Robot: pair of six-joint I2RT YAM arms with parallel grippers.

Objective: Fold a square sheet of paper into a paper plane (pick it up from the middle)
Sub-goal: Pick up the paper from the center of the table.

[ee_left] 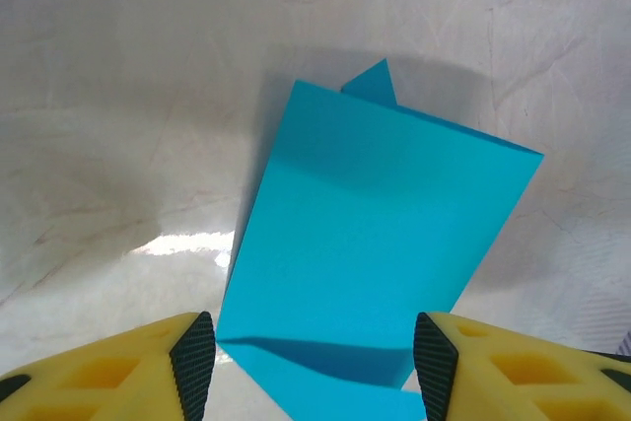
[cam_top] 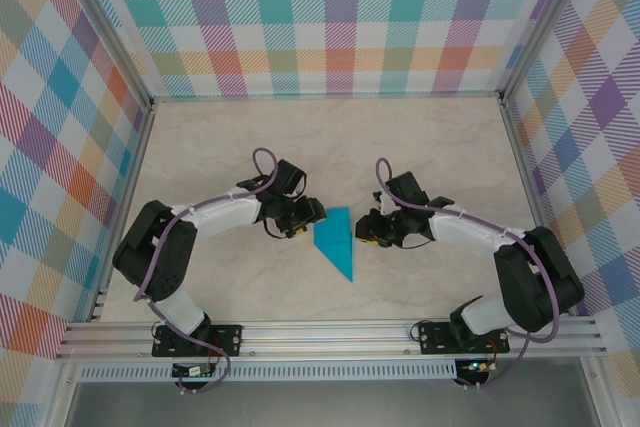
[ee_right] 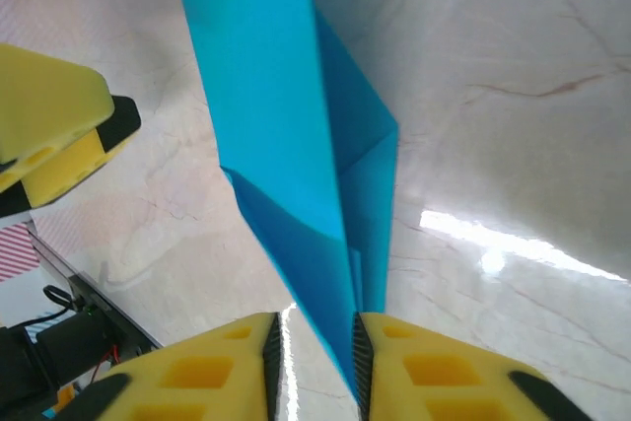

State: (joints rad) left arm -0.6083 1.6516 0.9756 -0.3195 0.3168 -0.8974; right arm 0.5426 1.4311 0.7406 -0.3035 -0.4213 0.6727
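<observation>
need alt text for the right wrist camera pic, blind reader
A folded teal paper wedge lies beyond the narrow gap between the right gripper's yellow fingers. Part of the left gripper, also yellow, shows at the left edge, over a pale marbled table.

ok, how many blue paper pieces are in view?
1: the folded teal paper, in the middle between the left pincer and right pincer. A scrap could hide under it.

One sheet of paper (cam_top: 335, 240); two grippers: left gripper (ee_left: 314, 362), right gripper (ee_right: 315, 347).
</observation>
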